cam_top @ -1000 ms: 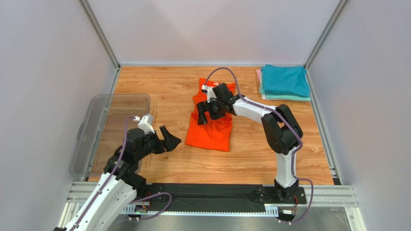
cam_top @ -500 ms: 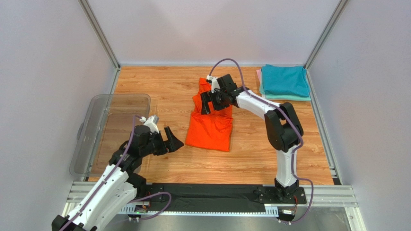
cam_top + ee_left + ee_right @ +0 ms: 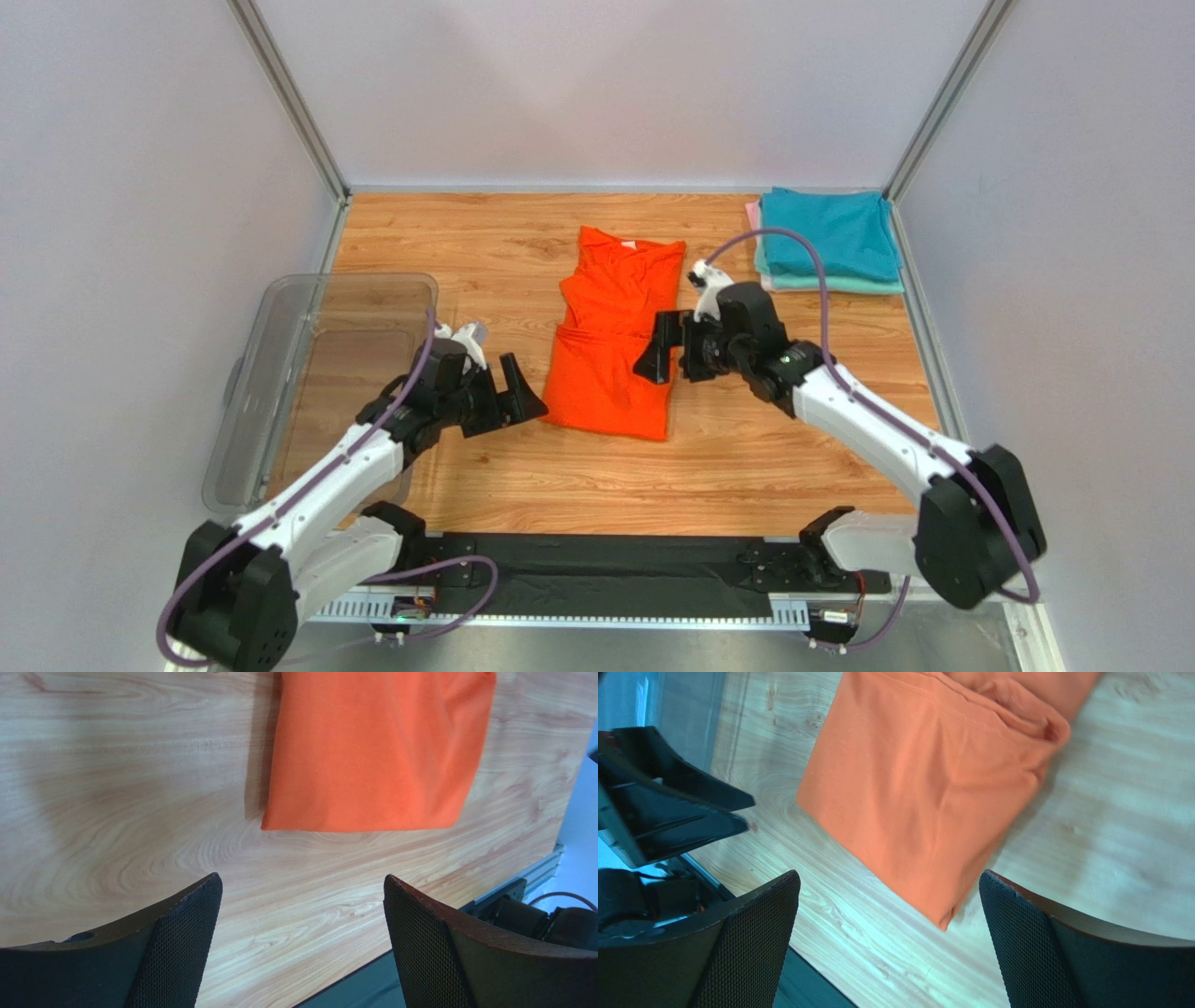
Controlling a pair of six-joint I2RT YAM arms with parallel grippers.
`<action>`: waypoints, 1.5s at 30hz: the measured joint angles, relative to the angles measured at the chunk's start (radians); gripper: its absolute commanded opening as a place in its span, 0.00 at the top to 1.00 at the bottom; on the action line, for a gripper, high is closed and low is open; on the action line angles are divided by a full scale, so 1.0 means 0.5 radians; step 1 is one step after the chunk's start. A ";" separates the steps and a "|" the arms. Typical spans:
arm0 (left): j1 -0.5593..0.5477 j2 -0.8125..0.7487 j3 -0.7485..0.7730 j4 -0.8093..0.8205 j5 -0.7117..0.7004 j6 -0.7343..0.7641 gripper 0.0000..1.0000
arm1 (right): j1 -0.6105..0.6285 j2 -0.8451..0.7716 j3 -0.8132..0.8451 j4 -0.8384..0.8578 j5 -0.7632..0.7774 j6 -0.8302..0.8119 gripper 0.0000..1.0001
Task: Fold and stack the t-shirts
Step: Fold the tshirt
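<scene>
The orange t-shirt (image 3: 615, 343) lies on the wooden table, folded into a long narrow strip with its collar at the far end. My left gripper (image 3: 516, 399) is open just left of the shirt's near-left corner; in the left wrist view the orange t-shirt (image 3: 379, 749) lies beyond my left gripper (image 3: 300, 880). My right gripper (image 3: 659, 350) is open at the shirt's right edge; the right wrist view shows the near corner of the orange t-shirt (image 3: 934, 791) between the fingers of my right gripper (image 3: 889, 875), untouched. Folded t-shirts, teal (image 3: 828, 231) over mint green (image 3: 828, 284) and pink (image 3: 753, 224), are stacked at the back right.
A clear plastic tub (image 3: 281, 364) stands along the left edge, close behind my left arm. Metal frame rails and grey walls border the table. A black mat (image 3: 603, 567) covers the near edge between the arm bases.
My right gripper has pulled back off the shirt's upper half to its right edge, staying open. My left gripper has lowered just left of the shirt's near-left corner.
</scene>
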 measured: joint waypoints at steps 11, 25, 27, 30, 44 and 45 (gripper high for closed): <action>0.000 0.681 0.237 0.179 -0.086 0.103 0.44 | -0.059 -0.454 -0.296 -0.007 0.166 0.246 0.00; 0.001 0.974 0.259 0.391 0.091 0.114 0.77 | -0.059 -0.472 -0.386 -0.090 0.220 0.283 0.01; 0.001 1.000 0.259 0.419 0.132 0.110 0.77 | -0.059 -0.455 -0.401 -0.091 0.221 0.288 0.01; 0.002 1.000 0.227 0.460 0.170 0.102 0.77 | -0.059 -0.438 -0.429 -0.097 0.220 0.296 0.01; 0.002 0.806 0.041 0.450 0.179 0.091 0.84 | -0.059 -0.361 -0.504 -0.066 0.135 0.298 0.02; 0.002 0.805 0.031 0.462 0.195 0.089 0.84 | -0.059 -0.346 -0.515 -0.053 0.121 0.298 0.02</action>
